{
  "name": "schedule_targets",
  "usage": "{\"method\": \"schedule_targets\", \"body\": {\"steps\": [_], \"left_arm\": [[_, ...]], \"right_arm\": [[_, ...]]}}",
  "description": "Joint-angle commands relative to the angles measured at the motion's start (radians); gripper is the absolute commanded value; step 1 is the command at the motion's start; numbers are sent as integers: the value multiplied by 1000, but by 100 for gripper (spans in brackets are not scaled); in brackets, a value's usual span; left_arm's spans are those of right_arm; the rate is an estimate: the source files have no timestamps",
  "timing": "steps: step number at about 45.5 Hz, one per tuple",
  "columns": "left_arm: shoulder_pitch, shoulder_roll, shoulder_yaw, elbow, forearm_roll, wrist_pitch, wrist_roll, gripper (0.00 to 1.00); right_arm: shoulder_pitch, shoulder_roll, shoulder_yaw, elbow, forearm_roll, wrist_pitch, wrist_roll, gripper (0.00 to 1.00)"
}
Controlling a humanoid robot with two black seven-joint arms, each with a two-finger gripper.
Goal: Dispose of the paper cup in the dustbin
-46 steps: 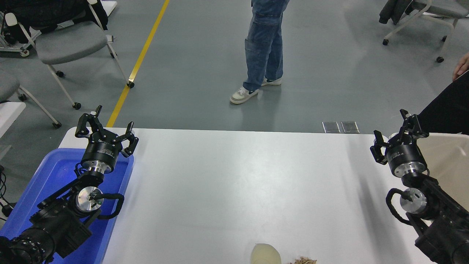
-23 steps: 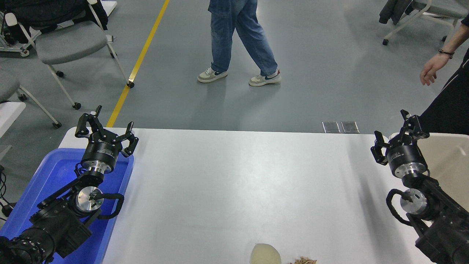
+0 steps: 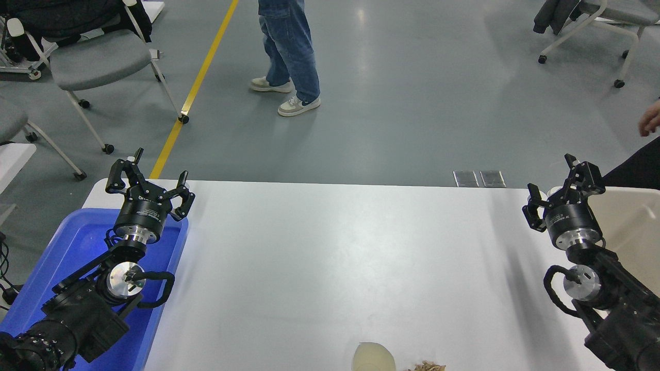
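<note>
The paper cup (image 3: 374, 358) stands at the table's near edge, centre-right, cut off by the picture's bottom; I see its cream inside. The beige dustbin (image 3: 637, 232) is at the right edge, partly hidden behind my right arm. My right gripper (image 3: 559, 188) is open and empty, held above the table's far right, just left of the dustbin and far from the cup. My left gripper (image 3: 147, 180) is open and empty, parked over the far end of the blue tray.
A blue plastic tray (image 3: 56, 263) lies at the left under my left arm. A tan crumb pile (image 3: 427, 366) lies right of the cup. A person (image 3: 286, 51) walks on the floor beyond the table; another person's hand (image 3: 650, 119) shows at the right edge.
Both arms have stayed still. The person in jeans has walked left across the floor. The hand at the right edge has shifted.
</note>
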Motion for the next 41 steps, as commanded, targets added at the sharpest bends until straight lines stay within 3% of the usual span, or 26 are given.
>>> {"method": "schedule_targets", "body": {"steps": [1, 30, 37, 41], "left_arm": [[0, 0, 0, 0, 0, 0, 0, 100], [0, 0, 0, 0, 0, 0, 0, 100], [0, 0, 0, 0, 0, 0, 0, 100], [0, 0, 0, 0, 0, 0, 0, 100]], "right_arm": [[-2, 0, 0, -1, 1, 3, -2, 100], [-2, -8, -9, 22, 30, 18, -22, 100], [-19, -74, -3, 200, 31, 9, -233, 100], [-19, -134, -17, 304, 18, 10, -252, 100]]}}
